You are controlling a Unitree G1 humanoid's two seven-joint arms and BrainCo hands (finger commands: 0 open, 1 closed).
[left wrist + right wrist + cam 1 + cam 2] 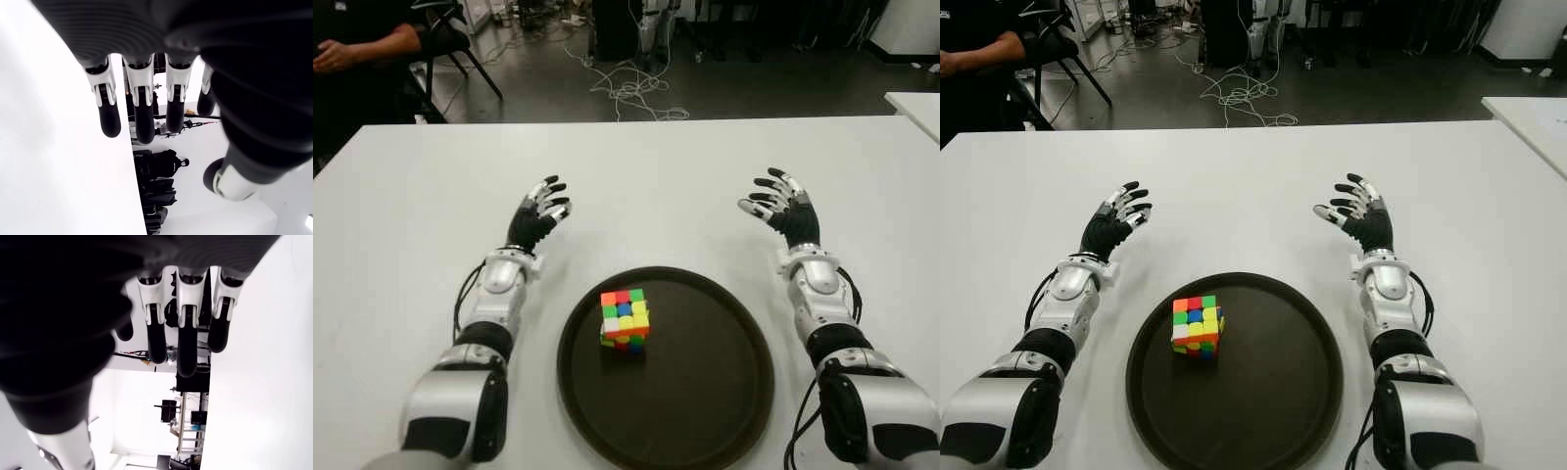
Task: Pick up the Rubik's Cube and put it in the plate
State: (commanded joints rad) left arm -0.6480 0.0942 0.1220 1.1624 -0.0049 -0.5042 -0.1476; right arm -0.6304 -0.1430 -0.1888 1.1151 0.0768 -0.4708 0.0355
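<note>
The Rubik's Cube (626, 319) sits inside the dark round plate (705, 392), on its left part, with red, green, blue and yellow squares facing up. My left hand (538, 212) is over the white table, up and to the left of the plate, fingers spread and holding nothing. My right hand (781, 207) is up and to the right of the plate, also open and empty. Both wrist views show only relaxed fingers (142, 117) with nothing between them, the right hand's (186, 342) included.
The white table (646, 166) stretches beyond both hands to its far edge. A person in dark clothes (357, 49) sits at the far left behind the table. Cables (626, 88) lie on the floor beyond it. A second white table corner (915, 103) shows at far right.
</note>
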